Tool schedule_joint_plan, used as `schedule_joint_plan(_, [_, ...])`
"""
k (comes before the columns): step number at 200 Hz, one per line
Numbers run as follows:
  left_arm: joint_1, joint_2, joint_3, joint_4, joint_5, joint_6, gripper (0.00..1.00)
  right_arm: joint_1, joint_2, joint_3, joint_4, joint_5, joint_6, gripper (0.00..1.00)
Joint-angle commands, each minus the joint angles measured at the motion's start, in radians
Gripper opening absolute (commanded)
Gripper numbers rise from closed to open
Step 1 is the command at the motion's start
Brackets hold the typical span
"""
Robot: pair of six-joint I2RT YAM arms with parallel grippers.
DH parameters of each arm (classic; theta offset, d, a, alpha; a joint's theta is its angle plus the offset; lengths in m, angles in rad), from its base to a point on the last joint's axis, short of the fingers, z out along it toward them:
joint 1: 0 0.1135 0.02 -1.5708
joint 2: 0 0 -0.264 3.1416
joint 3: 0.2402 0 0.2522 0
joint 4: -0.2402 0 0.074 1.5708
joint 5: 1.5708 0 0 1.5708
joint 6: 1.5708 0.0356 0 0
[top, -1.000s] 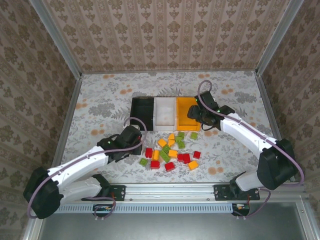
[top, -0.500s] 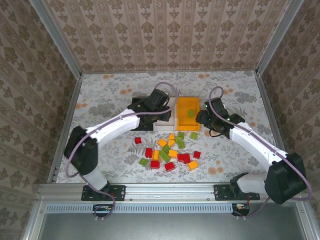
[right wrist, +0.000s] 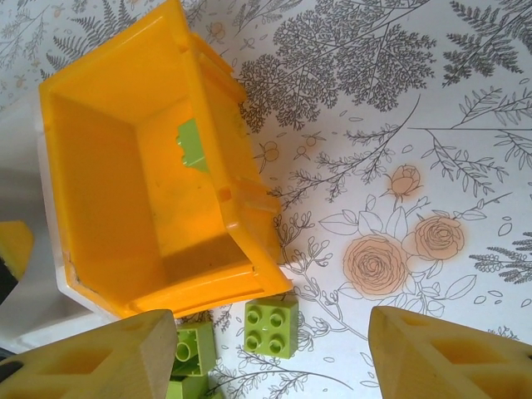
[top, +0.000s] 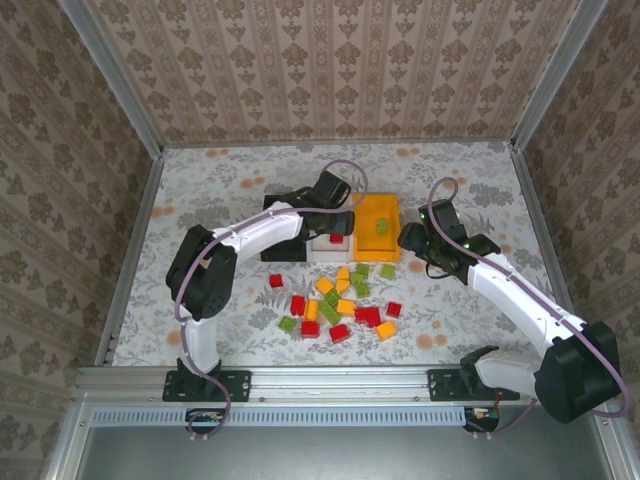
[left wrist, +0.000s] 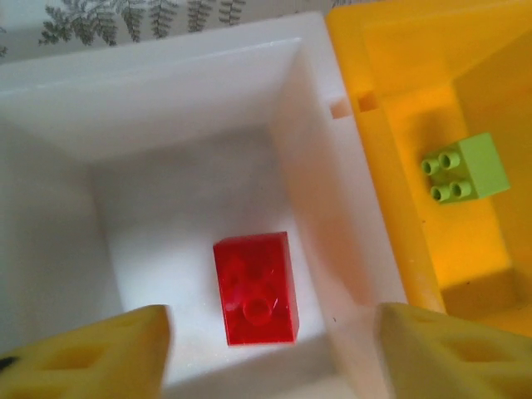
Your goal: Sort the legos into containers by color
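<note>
My left gripper [top: 335,222] hangs open over the white container [top: 322,250]. A red lego [left wrist: 254,287] lies free on the white container's floor [left wrist: 166,174], between my spread yellow fingers [left wrist: 83,357]. The orange-yellow container [top: 365,215] beside it holds one light green lego [top: 381,228], also visible in both wrist views [left wrist: 464,169] [right wrist: 193,143]. My right gripper [top: 410,240] is open just off that container's near right corner, above a green lego [right wrist: 272,323] on the table. The black container [top: 290,248] stands at the left, partly under my left arm.
Several loose red, green and yellow-orange legos [top: 340,300] lie in a pile in front of the containers, with one red brick [top: 275,281] apart on the left. Metal rails and patterned walls enclose the flowered table [top: 470,180].
My left arm swung from the pile up to the white container, opened, and a red lego now lies inside. My right gripper drew back from the orange-yellow container, leaving the green lego there.
</note>
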Motion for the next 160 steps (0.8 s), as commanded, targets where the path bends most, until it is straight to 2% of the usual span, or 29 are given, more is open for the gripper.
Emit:
schedule_joint_plan(1, [-0.012, -0.12, 0.0, 0.015, -0.028, -0.011, 0.88, -0.007, -0.015, -0.011, -0.032, -0.036, -0.031, 0.65])
schedule_joint_plan(8, [-0.021, -0.164, -0.021, 0.033, -0.041, -0.004, 0.98, -0.006, -0.013, -0.01, -0.04, -0.044, -0.039, 0.65])
schedule_joint_plan(12, [-0.028, -0.191, -0.033, 0.043, -0.053, 0.004, 1.0, -0.005, -0.012, -0.012, -0.043, -0.05, -0.045, 0.65])
schedule_joint_plan(52, [-0.095, -0.481, -0.206, 0.123, -0.14, 0.054, 1.0, 0.011, -0.017, -0.05, -0.052, -0.138, -0.088, 0.67])
schedule_joint_plan(106, [-0.109, -0.885, -0.592, 0.192, -0.155, -0.028, 1.0, 0.099, -0.069, -0.127, -0.134, -0.16, -0.091, 0.67])
schedule_joint_plan(121, [-0.113, -0.981, -0.688, 0.192, -0.186, -0.058, 1.0, 0.148, -0.102, -0.164, -0.101, -0.178, -0.093, 0.66])
schedule_joint_plan(141, [-0.111, -1.09, -0.793, 0.183, -0.213, -0.099, 1.0, 0.268, -0.148, -0.205, -0.064, -0.148, -0.097, 0.66])
schedule_joint_plan(160, [-0.112, -1.168, -0.857, 0.162, -0.222, -0.13, 1.0, 0.348, -0.133, -0.198, -0.134, -0.138, -0.125, 0.65])
